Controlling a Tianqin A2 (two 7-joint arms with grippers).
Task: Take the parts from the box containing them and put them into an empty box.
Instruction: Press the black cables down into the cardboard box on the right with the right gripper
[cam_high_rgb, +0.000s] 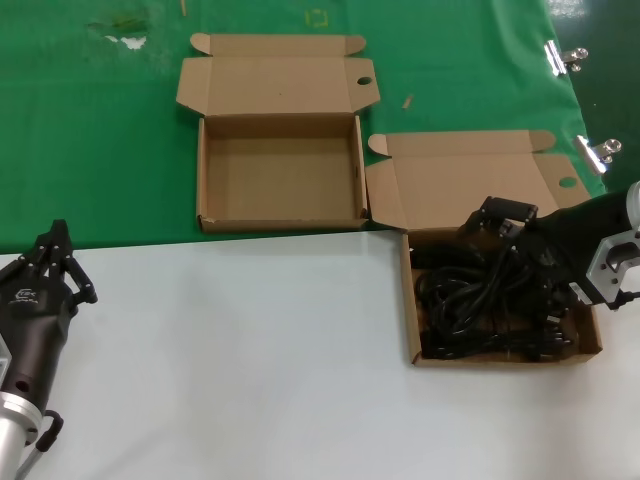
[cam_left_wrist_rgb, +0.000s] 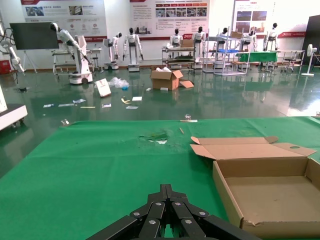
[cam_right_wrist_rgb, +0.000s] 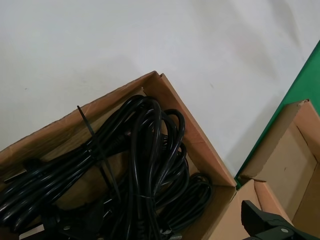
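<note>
The parts, black coiled power cables (cam_high_rgb: 490, 300) (cam_right_wrist_rgb: 140, 150), lie piled in the brown box containing them (cam_high_rgb: 409, 300) (cam_right_wrist_rgb: 192, 135) at the right. My right gripper (cam_high_rgb: 500, 216) hangs open over that box's back edge, just above the cables, with nothing in it. Only one of its fingers (cam_right_wrist_rgb: 270, 225) shows in the right wrist view. The empty box (cam_high_rgb: 280, 170) (cam_left_wrist_rgb: 270, 195) stands farther back, to the left of the full one, on the green cloth. My left gripper (cam_high_rgb: 57, 238) (cam_left_wrist_rgb: 167, 189) is shut and parked at the near left, away from both boxes.
Both boxes have their lids (cam_high_rgb: 280, 85) (cam_high_rgb: 470, 180) folded back flat. Green cloth (cam_high_rgb: 90, 150) covers the far half of the table, white surface (cam_high_rgb: 250, 350) the near half. Metal clips (cam_high_rgb: 565, 57) (cam_high_rgb: 598, 152) hold the cloth's right edge.
</note>
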